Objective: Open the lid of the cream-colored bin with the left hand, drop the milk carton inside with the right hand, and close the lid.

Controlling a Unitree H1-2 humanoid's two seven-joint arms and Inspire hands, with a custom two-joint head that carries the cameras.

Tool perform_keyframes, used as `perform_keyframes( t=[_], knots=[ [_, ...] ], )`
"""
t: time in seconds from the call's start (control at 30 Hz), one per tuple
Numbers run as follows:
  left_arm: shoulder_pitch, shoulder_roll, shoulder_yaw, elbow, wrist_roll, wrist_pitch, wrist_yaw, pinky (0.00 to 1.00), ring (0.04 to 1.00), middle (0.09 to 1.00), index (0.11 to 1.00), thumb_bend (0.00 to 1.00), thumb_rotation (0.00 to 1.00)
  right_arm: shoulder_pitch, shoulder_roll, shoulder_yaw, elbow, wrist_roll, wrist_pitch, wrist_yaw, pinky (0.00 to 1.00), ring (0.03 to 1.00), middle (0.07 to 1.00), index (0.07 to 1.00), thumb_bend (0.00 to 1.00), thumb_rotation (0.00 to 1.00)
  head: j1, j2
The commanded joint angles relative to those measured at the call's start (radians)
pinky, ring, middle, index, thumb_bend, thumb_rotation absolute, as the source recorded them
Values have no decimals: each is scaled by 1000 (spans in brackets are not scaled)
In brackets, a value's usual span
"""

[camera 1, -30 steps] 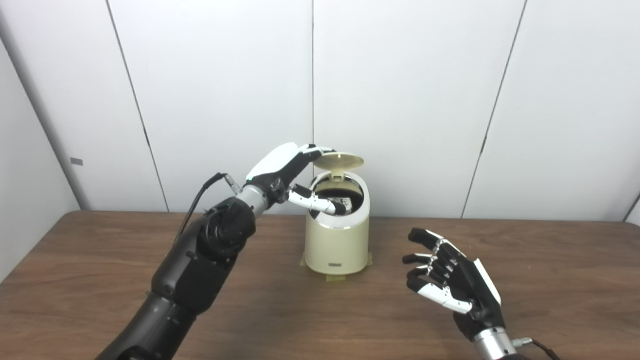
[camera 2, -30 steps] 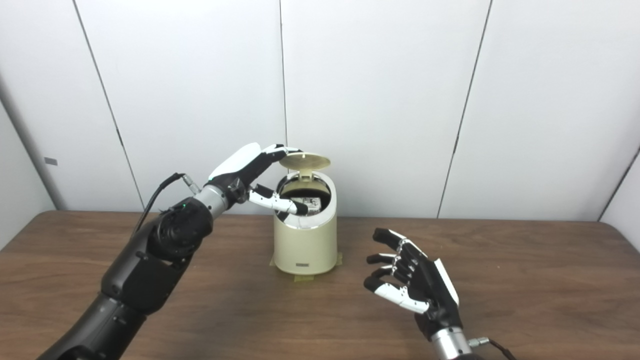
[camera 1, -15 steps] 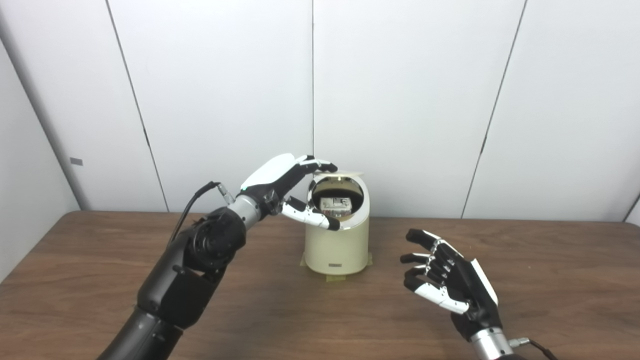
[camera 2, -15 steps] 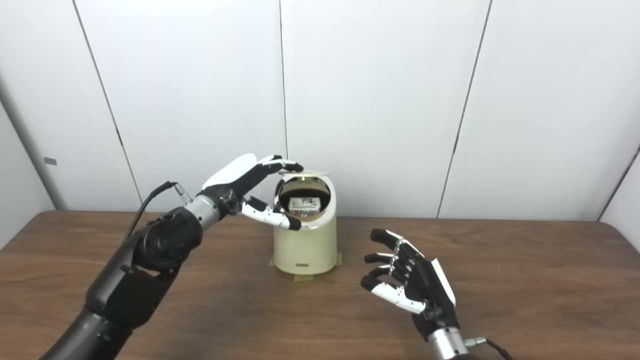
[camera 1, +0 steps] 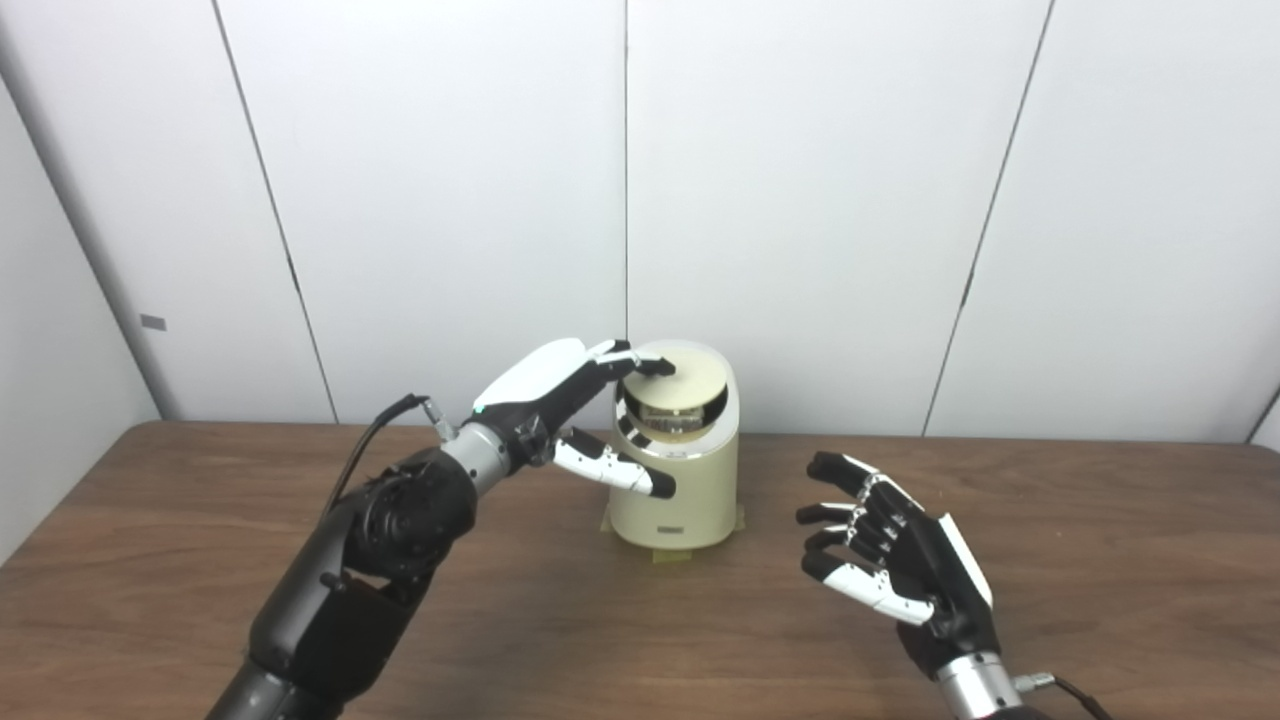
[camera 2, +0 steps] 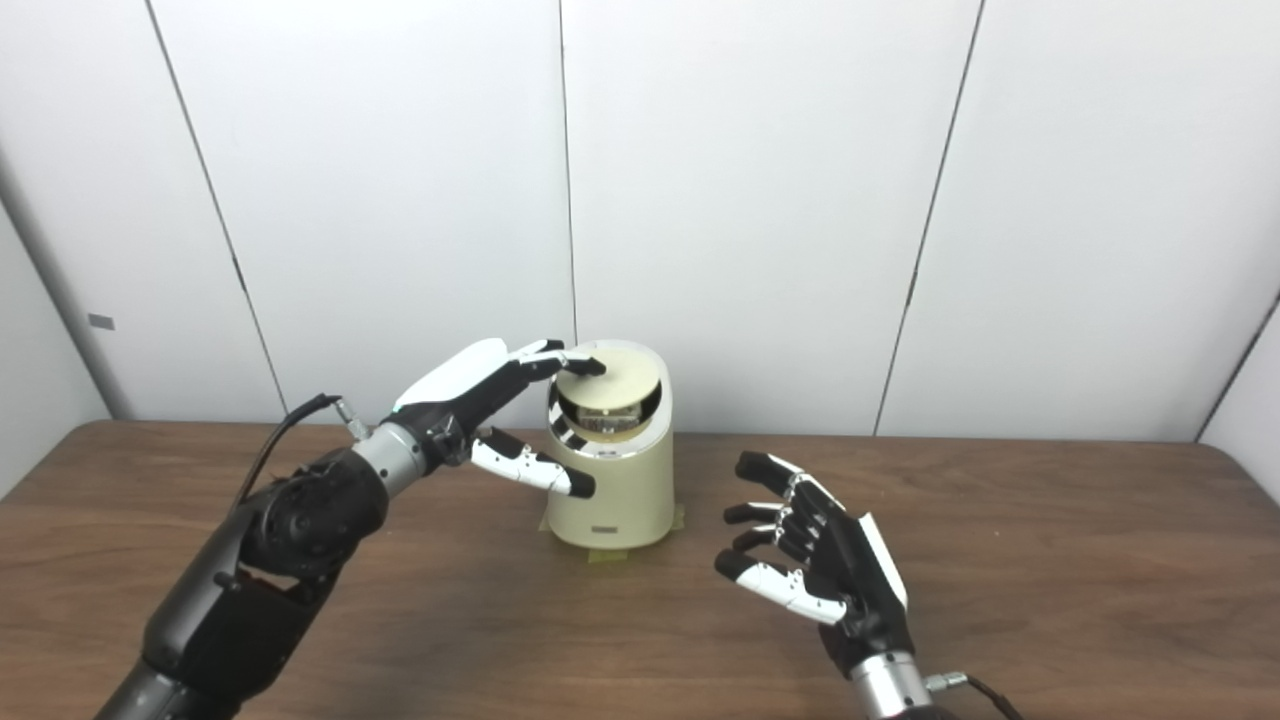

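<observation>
The cream-colored bin (camera 1: 675, 495) stands at the table's back middle. Its round lid (camera 1: 688, 388) is tilted down over the opening, leaving a narrow dark gap at the front. Through that gap I can only glimpse something pale, probably the milk carton, inside the bin. My left hand (camera 1: 560, 405) reaches in from the left with its fingertips (camera 1: 645, 367) resting on the lid's top left edge and its thumb stretched out in front of the bin wall. It holds nothing. To the right of the bin, my right hand (camera 1: 890, 570) hovers above the table, palm facing left, fingers spread and empty.
The brown wooden table (camera 1: 200, 570) runs up to white wall panels right behind the bin. Bits of yellowish tape (camera 1: 672, 556) show at the bin's base. A cable runs off each wrist.
The lid has come down from fully raised to almost shut, with my left hand's fingers following it downward. The carton inside is now nearly covered. My right hand has drifted slightly left.
</observation>
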Motion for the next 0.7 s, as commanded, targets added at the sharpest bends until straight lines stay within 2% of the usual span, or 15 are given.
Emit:
perform_keyframes(
  t=[0.0,0.33,0.47,0.67],
  knots=[
    [-37,27,6,-21,4,-33,4,1000,1000,879,862,1000,424,-25,3,0,-42,3,-20,-6,494,627,801,776,696,327,-2,2],
    [-19,32,-23,15,59,-93,25,1000,1000,887,870,1000,484,-26,8,4,-52,-17,-17,-15,490,619,790,776,694,330,-10,8],
    [-20,43,-56,19,140,-115,47,1000,1000,888,875,1000,495,-25,11,3,-56,-9,-11,-12,481,619,789,775,711,339,-12,11],
    [-23,72,-119,-7,298,-150,68,1000,1000,895,880,1000,459,-25,15,1,-65,-2,4,-11,475,621,792,772,713,335,-13,13]
  ],
)
